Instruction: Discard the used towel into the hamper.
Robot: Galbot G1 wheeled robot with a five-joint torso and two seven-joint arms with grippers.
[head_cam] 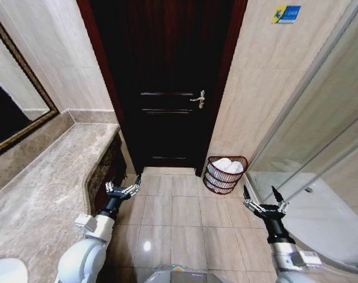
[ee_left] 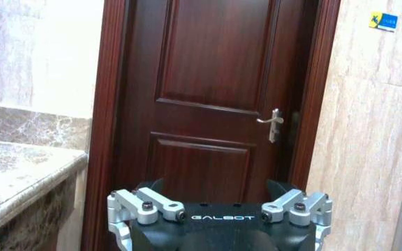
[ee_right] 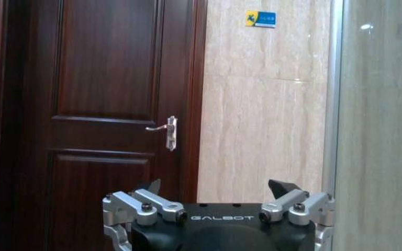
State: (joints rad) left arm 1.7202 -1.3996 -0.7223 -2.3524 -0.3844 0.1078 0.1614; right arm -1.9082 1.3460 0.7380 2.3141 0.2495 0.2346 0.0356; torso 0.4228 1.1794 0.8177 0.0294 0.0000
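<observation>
The hamper (head_cam: 216, 180), a dark reddish wire basket, stands on the tiled floor in the corner right of the door. White rolled towels (head_cam: 228, 165) lie inside it; I cannot tell which of them is the used towel. My left gripper (head_cam: 123, 186) hovers open and empty beside the vanity, left of and nearer than the hamper. My right gripper (head_cam: 260, 194) hangs open and empty just to the near right of the hamper. Both wrist views look over open, empty grippers, left (ee_left: 216, 186) and right (ee_right: 217, 186), toward the door.
A dark wooden door (head_cam: 167, 82) with a lever handle (head_cam: 198, 99) is shut ahead. A marble vanity counter (head_cam: 49, 183) runs along the left, with a white rounded thing (head_cam: 7, 271) at its near end. A glass shower screen (head_cam: 320, 153) closes the right.
</observation>
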